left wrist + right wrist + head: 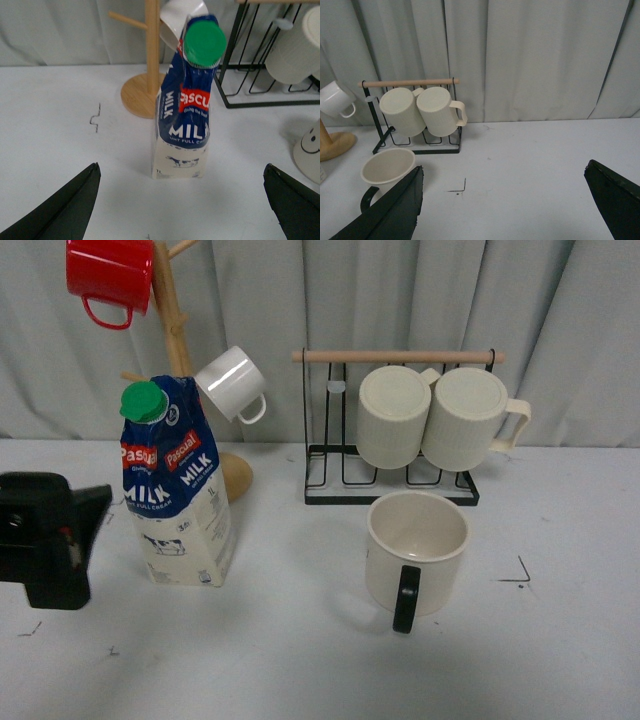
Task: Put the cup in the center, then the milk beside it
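The cup (417,552) is a wide cream mug with a black handle. It stands upright on the white table right of centre, handle toward me. The milk (178,490) is a blue and cream carton with a green cap, upright at the left. My left gripper (45,535) is open and empty, just left of the milk and apart from it. In the left wrist view the milk (189,100) stands ahead of the open left gripper (181,166), and the cup's smiley side (310,150) shows at the edge. My right gripper (504,167) is open and empty, well away from the cup (387,167).
A wooden mug tree (175,330) behind the milk holds a red mug (110,275) and a small white mug (232,383). A black wire rack (395,485) behind the cup holds two ribbed cream mugs (393,415). A grey curtain closes the back.
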`<control>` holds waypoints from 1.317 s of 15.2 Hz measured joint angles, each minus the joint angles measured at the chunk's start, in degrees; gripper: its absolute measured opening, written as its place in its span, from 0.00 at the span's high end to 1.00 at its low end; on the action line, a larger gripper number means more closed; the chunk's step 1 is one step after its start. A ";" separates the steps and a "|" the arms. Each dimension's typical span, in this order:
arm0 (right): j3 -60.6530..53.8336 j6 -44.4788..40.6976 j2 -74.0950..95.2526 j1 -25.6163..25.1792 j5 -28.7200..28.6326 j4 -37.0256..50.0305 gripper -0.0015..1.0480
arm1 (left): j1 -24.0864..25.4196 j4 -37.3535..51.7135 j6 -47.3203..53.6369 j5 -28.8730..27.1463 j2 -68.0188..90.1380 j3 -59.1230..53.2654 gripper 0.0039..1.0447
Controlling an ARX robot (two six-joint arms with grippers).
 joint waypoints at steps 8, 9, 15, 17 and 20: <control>0.00 0.00 0.00 0.00 0.00 0.00 0.06 | -5.27 7.39 3.87 -2.14 17.03 10.16 0.06; 0.00 0.00 0.00 0.00 0.00 0.00 0.06 | -5.64 8.15 4.74 -3.02 18.62 11.45 0.06; 0.00 0.00 0.00 0.00 0.00 0.00 0.06 | -5.97 8.52 5.95 -8.48 26.40 18.95 0.06; 0.00 0.00 0.00 0.00 0.00 0.00 0.06 | -5.77 7.28 5.57 -8.68 28.48 21.38 0.06; 0.00 0.00 0.00 0.00 0.00 0.00 0.06 | -5.55 6.95 4.81 -8.68 29.55 22.49 0.06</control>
